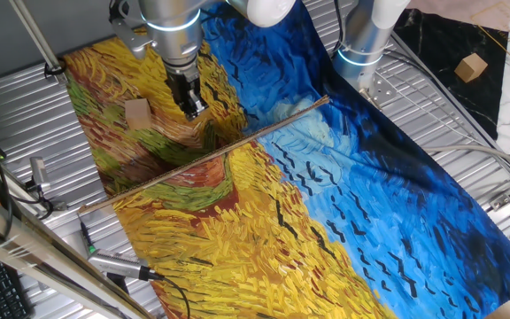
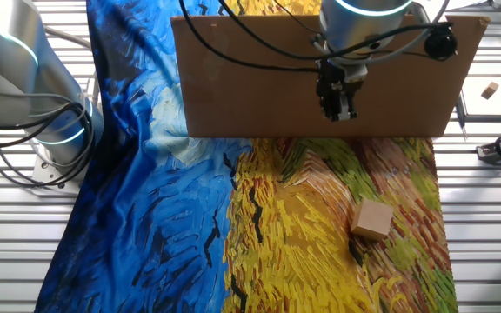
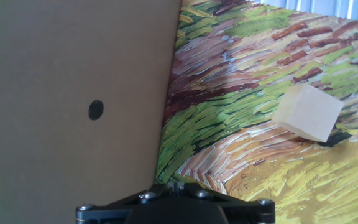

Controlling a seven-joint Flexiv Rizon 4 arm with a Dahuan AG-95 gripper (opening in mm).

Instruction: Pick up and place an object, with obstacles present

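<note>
The object, a light tan wooden cube [image 1: 137,111] [image 2: 372,219], rests on the yellow part of the painted cloth; the hand view has it at right [image 3: 307,112]. The obstacle is a brown flat board [image 2: 259,78] standing on edge across the cloth. From above it shows only as a thin brown line [image 1: 211,152], and it fills the left of the hand view [image 3: 73,93]. My gripper [image 1: 189,106] [image 2: 338,109] [image 3: 176,185] hangs above the cloth on the cube's side of the board, close to the board and apart from the cube. Its fingers are shut with nothing between them.
A second arm's base [image 1: 366,35] [image 2: 33,87] stands at the cloth's blue side. Another small wooden cube [image 1: 472,66] [image 2: 490,89] lies off the cloth. Cables and tools [image 1: 118,266] lie on the slatted metal table [image 1: 467,159].
</note>
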